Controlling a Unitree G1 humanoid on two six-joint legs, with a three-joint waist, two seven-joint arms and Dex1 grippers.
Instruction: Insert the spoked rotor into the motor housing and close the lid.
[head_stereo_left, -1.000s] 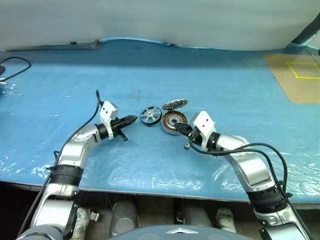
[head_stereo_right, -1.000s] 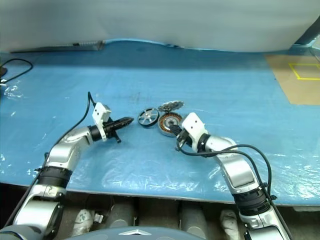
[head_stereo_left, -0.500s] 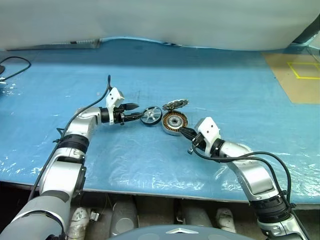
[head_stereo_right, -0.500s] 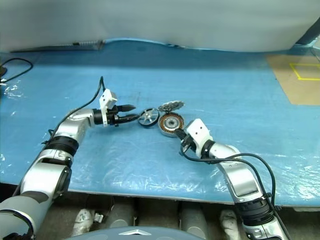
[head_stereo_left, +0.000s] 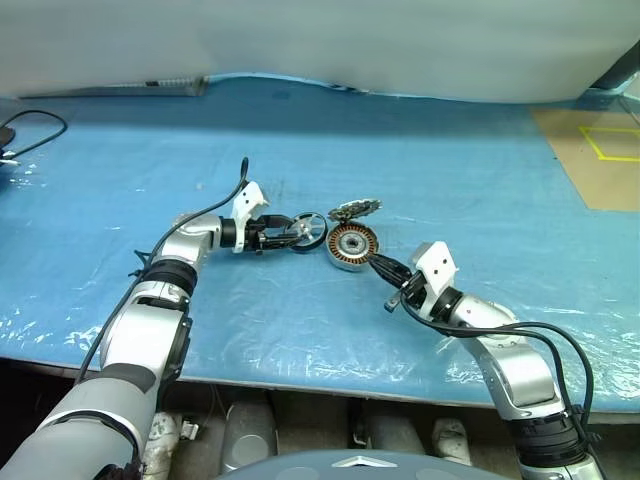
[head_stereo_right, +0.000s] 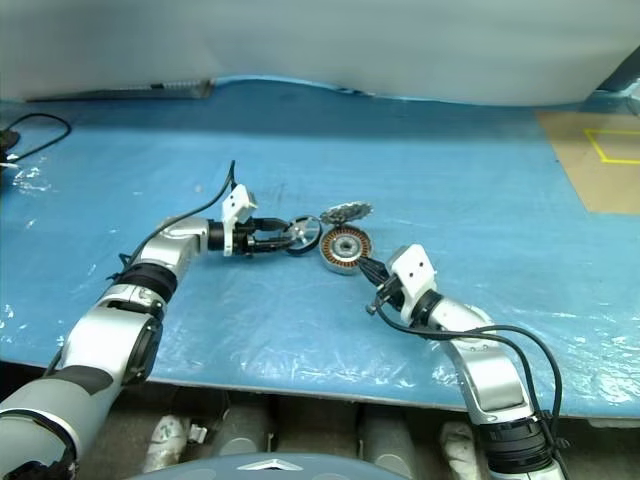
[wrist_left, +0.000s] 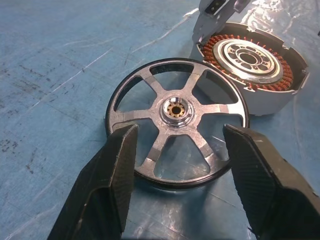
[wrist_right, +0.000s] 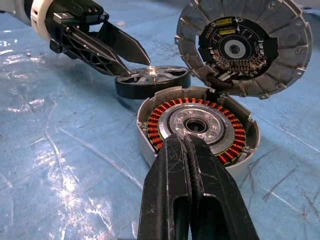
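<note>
Up close, left gripper (wrist_left: 177, 165) jaws open astride spoked rotor (wrist_left: 176, 122) — right gripper (wrist_right: 187, 150) closed before motor housing (wrist_right: 197, 127), lid (wrist_right: 243, 47) raised.

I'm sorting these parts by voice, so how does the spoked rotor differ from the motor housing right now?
The spoked rotor is a flat silver wheel with open gaps and a dark rim; the motor housing is a deeper cup ringed with copper windings. The housing carries the lid, standing open; the rotor has none. Both are round and rest on the blue sheet.

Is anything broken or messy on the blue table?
Nothing looks broken or spilled. The spoked rotor lies flat beside the motor housing, whose lid stands open. The open left gripper straddles the rotor; the shut right gripper points at the housing.
</note>
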